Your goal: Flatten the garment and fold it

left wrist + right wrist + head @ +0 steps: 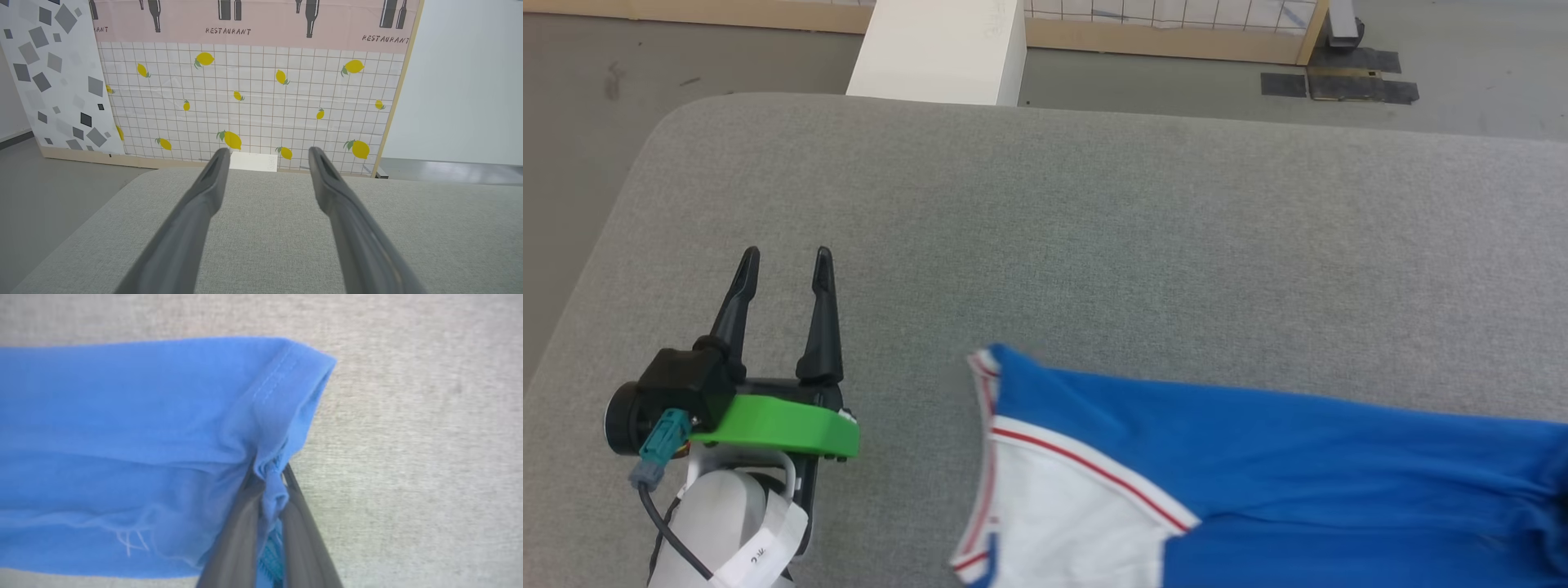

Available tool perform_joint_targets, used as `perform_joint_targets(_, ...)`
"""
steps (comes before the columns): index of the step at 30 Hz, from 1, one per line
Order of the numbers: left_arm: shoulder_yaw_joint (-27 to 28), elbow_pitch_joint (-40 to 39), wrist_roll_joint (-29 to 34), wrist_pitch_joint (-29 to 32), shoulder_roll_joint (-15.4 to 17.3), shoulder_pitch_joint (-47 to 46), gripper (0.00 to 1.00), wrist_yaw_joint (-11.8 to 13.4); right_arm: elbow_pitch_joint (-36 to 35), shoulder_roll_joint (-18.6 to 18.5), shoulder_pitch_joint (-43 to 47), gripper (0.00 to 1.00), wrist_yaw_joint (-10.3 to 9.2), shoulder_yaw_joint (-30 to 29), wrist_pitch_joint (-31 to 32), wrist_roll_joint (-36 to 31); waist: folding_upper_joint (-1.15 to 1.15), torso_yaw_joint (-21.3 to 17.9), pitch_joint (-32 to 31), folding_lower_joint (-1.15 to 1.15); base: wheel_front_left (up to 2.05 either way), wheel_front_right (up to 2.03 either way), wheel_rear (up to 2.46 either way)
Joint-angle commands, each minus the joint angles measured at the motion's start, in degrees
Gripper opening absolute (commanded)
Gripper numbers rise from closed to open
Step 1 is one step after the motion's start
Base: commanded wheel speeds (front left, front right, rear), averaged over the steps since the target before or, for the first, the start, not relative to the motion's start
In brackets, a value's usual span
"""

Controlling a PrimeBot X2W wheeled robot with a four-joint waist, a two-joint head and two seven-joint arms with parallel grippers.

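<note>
The garment (1258,457) is a royal-blue jersey with a white panel and red-and-white striped trim, lying across the lower right of the grey padded table (1094,229). My left gripper (786,260) hovers open over bare table at the lower left, well to the left of the jersey's trimmed edge. From the left wrist, its gripper (265,153) points toward the table's far edge with nothing between the fingers. In the right wrist view, my right gripper (267,473) is shut on a bunched fold of the garment (143,428) at its stitched hem.
A white box (943,49) stands just past the table's far edge. Behind it runs a wood-framed panel with a lemon-and-grid pattern (253,98). Grey floor (588,98) lies beyond the rounded left corner. Black tape patches (1339,82) mark the floor at far right.
</note>
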Motion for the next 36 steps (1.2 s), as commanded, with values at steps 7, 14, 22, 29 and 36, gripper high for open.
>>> perform_joint_targets(7, 1.14, -0.07, 1.58, -0.26, -1.32, 1.31, 1.00, -1.44, 2.01, -0.22, 0.60, 0.00, -0.13, -9.79, 1.63, -8.14, 0.00, -0.49, -0.15, 0.00, 0.00, 0.00, 0.00)
perform_joint_targets(14, 1.99, 0.03, 2.13, -0.26, -2.00, 1.86, 1.00, -2.29, -2.88, -0.78, 1.37, 0.00, -0.13, -8.01, 6.20, -12.13, 0.00, -1.29, -1.25, 0.00, 0.00, 0.00, 0.00)
perform_joint_targets(22, 3.26, 0.53, 2.47, -0.26, -2.15, 3.05, 1.00, -2.81, -19.73, -3.24, 4.05, 0.00, -0.13, 0.59, 17.03, -7.40, 0.00, -2.91, -3.12, 0.00, 0.00, 0.00, 0.00)
perform_joint_targets(29, 3.68, 0.69, 3.01, -0.26, -2.78, 3.24, 1.00, -2.98, -31.29, -0.25, 2.30, 0.00, -0.13, 9.82, 21.27, -2.39, 0.00, -3.34, -3.09, 0.00, 0.00, 0.00, 0.00)
perform_joint_targets(36, 4.19, 0.01, 3.32, -0.26, -3.28, 3.26, 1.00, -3.24, -32.02, 5.63, -2.43, 0.00, -0.13, 19.72, 17.96, 1.36, 0.00, -2.29, -2.44, 0.00, 0.00, 0.00, 0.00)
